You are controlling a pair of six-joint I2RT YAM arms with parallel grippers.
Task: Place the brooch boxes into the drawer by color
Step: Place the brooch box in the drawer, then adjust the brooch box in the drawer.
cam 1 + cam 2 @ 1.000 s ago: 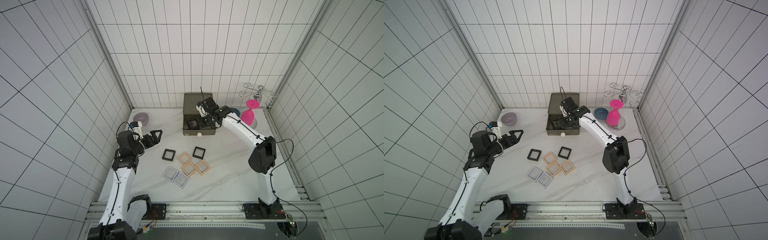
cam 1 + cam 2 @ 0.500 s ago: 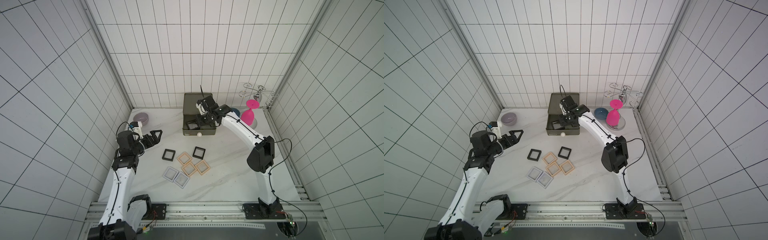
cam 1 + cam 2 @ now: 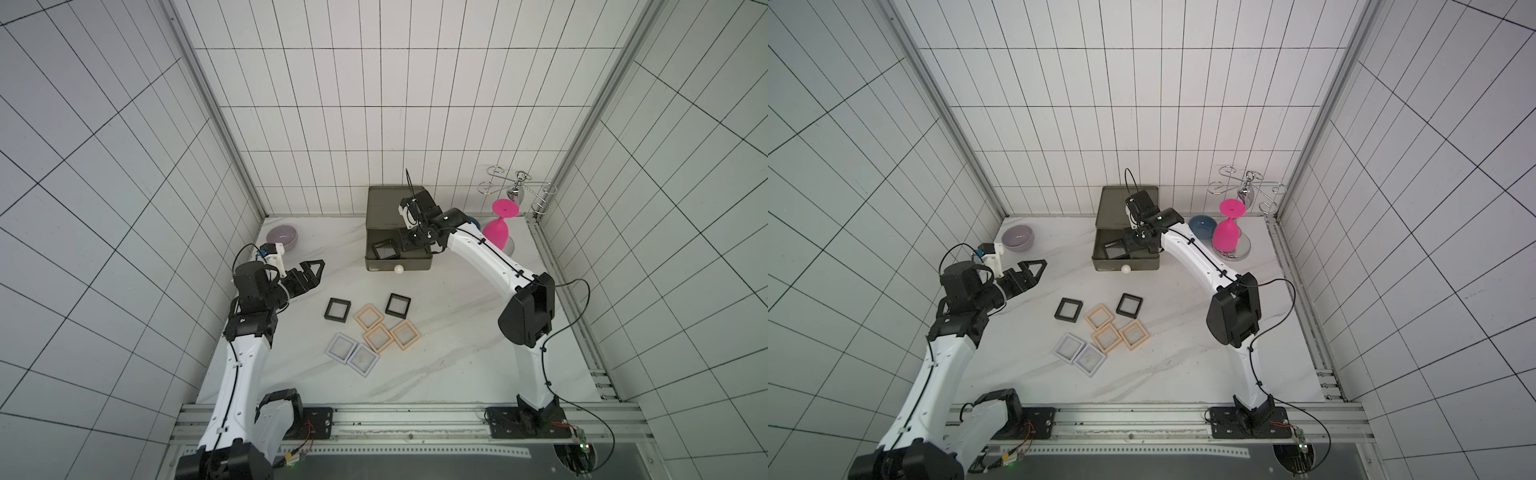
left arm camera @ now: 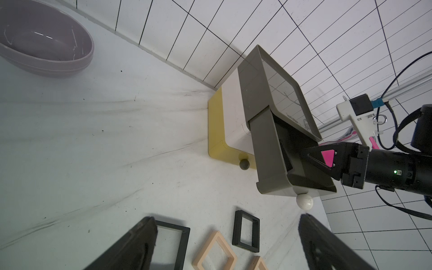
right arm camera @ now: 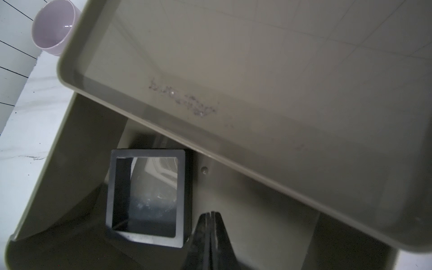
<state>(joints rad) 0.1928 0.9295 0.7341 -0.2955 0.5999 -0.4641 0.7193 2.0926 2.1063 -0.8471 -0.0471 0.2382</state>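
Both top views: bright, even light from above, shadows soft + faint. Wide-angle bend, tile lines bow twd the edges. Left wrist pic: well lit, sharp mid-frame, blurry along bottom edge; small highlights in lilac bowl (image 4: 46, 44), upper left. Right wrist pic: dim, murky inside drawer (image 5: 58, 163); reflections on black brooch box (image 5: 145, 194) window; bottom centre soft.
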